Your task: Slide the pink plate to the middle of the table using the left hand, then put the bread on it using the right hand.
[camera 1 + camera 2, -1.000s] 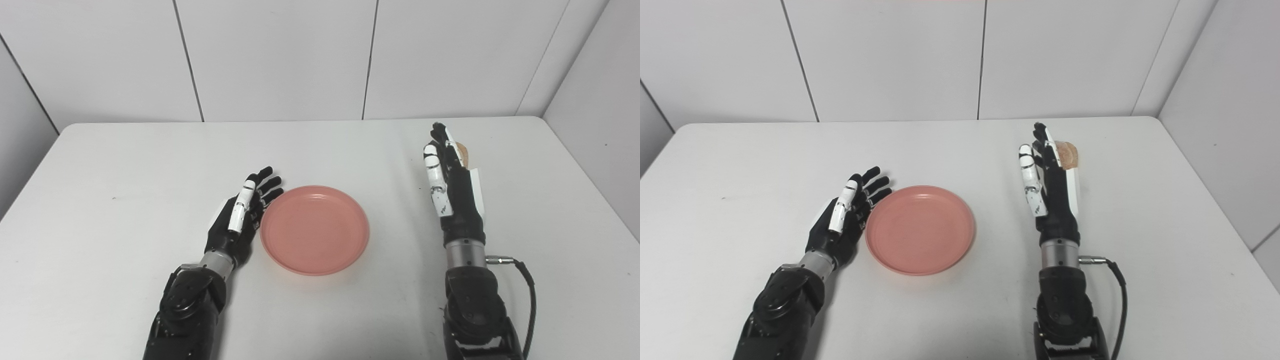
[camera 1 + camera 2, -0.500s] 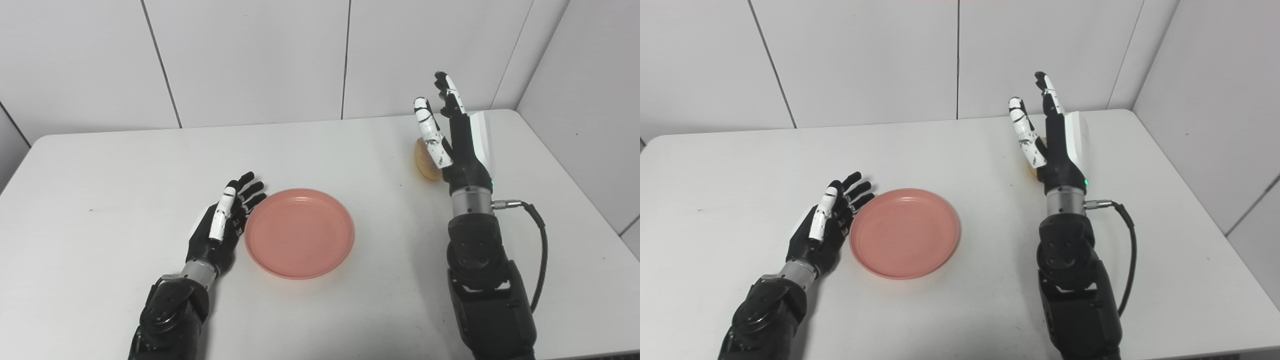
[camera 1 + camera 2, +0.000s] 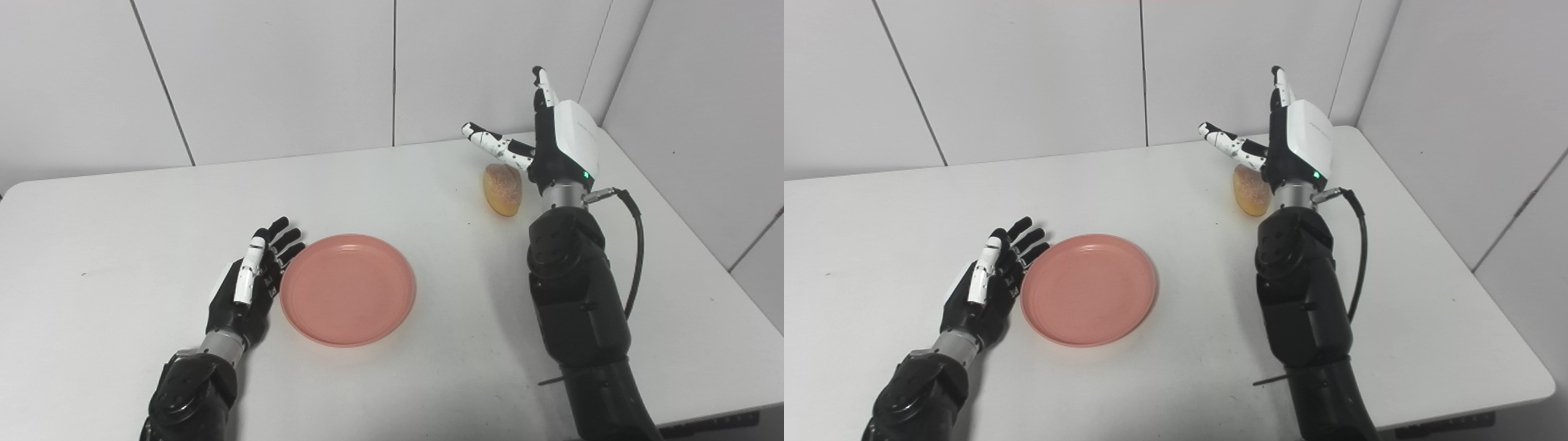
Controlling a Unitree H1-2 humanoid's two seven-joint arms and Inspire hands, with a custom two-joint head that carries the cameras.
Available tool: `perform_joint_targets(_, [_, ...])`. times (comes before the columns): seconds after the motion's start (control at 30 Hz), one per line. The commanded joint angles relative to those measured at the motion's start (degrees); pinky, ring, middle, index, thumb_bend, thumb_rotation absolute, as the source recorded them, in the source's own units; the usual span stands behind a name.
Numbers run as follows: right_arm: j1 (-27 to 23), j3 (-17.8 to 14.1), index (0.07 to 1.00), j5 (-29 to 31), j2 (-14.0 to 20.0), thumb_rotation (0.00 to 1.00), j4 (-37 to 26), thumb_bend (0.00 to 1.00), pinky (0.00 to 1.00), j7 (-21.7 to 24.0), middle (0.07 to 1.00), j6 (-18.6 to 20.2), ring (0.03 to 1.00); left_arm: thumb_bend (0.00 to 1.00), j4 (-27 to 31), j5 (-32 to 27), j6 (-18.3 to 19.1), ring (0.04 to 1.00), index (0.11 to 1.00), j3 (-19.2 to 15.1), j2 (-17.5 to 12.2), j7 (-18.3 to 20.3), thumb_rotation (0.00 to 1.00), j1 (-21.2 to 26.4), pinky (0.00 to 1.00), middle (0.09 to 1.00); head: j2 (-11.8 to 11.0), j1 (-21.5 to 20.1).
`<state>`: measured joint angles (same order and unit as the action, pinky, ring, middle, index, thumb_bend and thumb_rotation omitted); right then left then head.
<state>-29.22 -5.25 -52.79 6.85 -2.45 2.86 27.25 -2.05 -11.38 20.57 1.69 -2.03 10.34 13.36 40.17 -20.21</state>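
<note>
The pink plate (image 3: 348, 289) lies flat near the middle of the white table (image 3: 122, 214). My left hand (image 3: 252, 285) rests open on the table, its fingertips against the plate's left rim. A golden bread roll (image 3: 503, 188) lies on the table at the back right. My right hand (image 3: 548, 138) is raised above and just right of the bread, open, fingers pointing up and thumb spread out over the roll, holding nothing.
White wall panels stand behind the table and along its right side. The table's right edge (image 3: 1488, 288) and front right corner (image 3: 1546, 383) show. A black cable (image 3: 637, 245) loops off my right wrist.
The camera has turned right and tilted. My right hand rose and moved further back over the bread, its thumb spreading wide. The left hand and plate kept still.
</note>
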Motion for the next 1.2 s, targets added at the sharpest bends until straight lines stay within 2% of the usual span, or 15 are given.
perform_joint_targets(0.0, [-4.5,-1.4,0.983,-3.3,0.8,0.69,0.6,0.97,0.71,1.8,0.949,-0.3,0.87,0.36,-0.3,-0.6,1.5,0.88,0.894,0.0,-0.4,0.7,1.0,-0.5,0.88,0.896,0.2,0.1])
perform_joint_targets(0.27, [-7.4,-4.4,0.986,-7.2,0.7,0.63,8.5,1.0,0.8,5.2,0.967,-0.3,0.937,0.35,0.9,-0.4,2.4,0.877,0.89,0.3,-0.3,0.6,1.0,-0.6,0.88,0.894,0.8,-0.1])
perform_joint_targets(0.43, [-8.6,-4.4,0.985,-8.6,1.0,0.63,12.7,1.0,0.88,5.1,0.979,-0.3,0.965,0.35,1.3,-0.4,2.6,0.88,0.892,0.4,-0.5,0.9,1.0,-0.7,0.88,0.895,1.1,-0.4])
perform_joint_targets(0.57, [-9.8,-4.8,0.968,-10.3,0.8,0.67,15.4,1.0,0.84,5.9,0.959,-0.3,0.94,0.34,1.6,-0.4,2.9,0.88,0.891,0.4,-0.6,0.9,1.0,-0.8,0.88,0.894,1.2,-0.4])
perform_joint_targets(0.77, [-11.2,-5.2,0.978,-10.2,0.1,0.67,18.7,1.0,0.92,6.0,0.992,-0.3,0.971,0.35,1.2,-0.5,2.6,0.882,0.891,0.4,-0.7,1.1,1.0,-0.8,0.89,0.894,1.2,-0.8])
perform_joint_targets(0.87, [-11.6,-4.9,0.931,-10.1,-0.3,0.69,20.1,1.0,0.86,5.5,0.941,-0.3,0.925,0.36,1.1,-0.6,2.6,0.882,0.891,0.2,-0.8,1.2,1.0,-0.9,0.89,0.895,1.3,-0.8])
perform_joint_targets(0.97, [-11.9,-4.8,0.927,-10.3,-0.6,0.7,21.0,1.0,0.84,5.6,0.934,-0.3,0.917,0.35,1.3,-0.6,2.8,0.881,0.89,0.1,-0.7,1.3,1.0,-0.9,0.89,0.894,1.4,-0.9])
perform_joint_targets(1.17, [-12.3,-4.5,0.96,-9.7,-0.7,0.69,22.5,1.0,0.91,4.8,0.978,-0.3,0.954,0.35,2.4,-0.7,3.7,0.881,0.889,0.0,-0.6,1.1,1.0,-1.0,0.89,0.893,1.6,-0.7])
